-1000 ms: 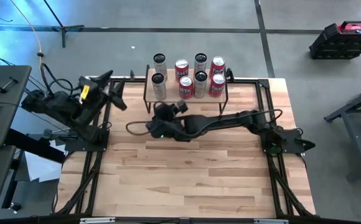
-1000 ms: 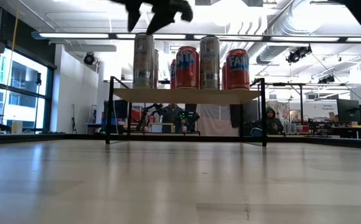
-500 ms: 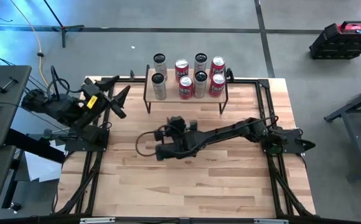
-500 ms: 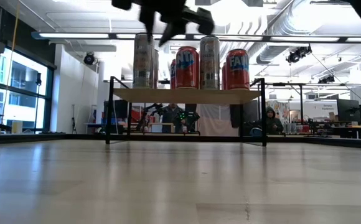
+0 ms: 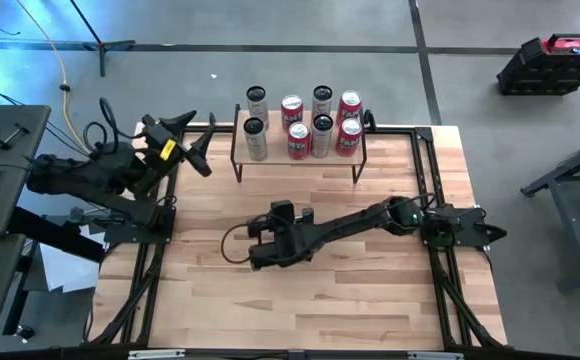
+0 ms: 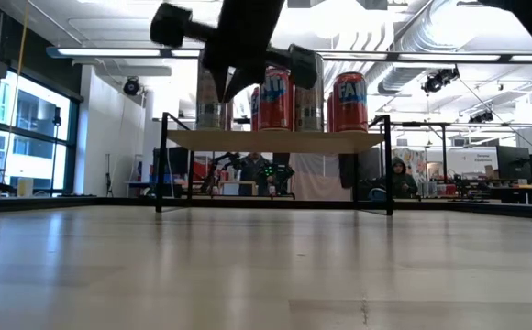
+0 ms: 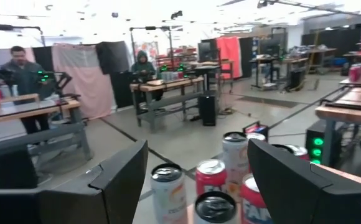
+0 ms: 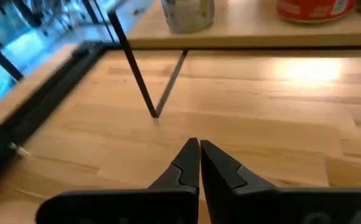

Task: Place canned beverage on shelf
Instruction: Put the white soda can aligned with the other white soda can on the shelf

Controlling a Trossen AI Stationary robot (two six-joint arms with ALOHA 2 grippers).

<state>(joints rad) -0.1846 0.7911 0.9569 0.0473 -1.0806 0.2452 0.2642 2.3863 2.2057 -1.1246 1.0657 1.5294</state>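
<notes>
Eight silver and red drink cans point(image 5: 301, 124) crowd the small wood-topped, black-legged shelf point(image 5: 359, 148) at twelve o'clock — seemingly stocked; right gripper point(image 5: 253, 243) pressed together, empty, mid-table; left gripper point(image 5: 192, 142) spread.

You have on hand: eight cans in all, four silver cans point(image 5: 256, 99) and four red cans point(image 5: 291, 108); one shelf point(image 5: 362, 146); one table point(image 5: 310, 300); two arms, each with one gripper.
</notes>
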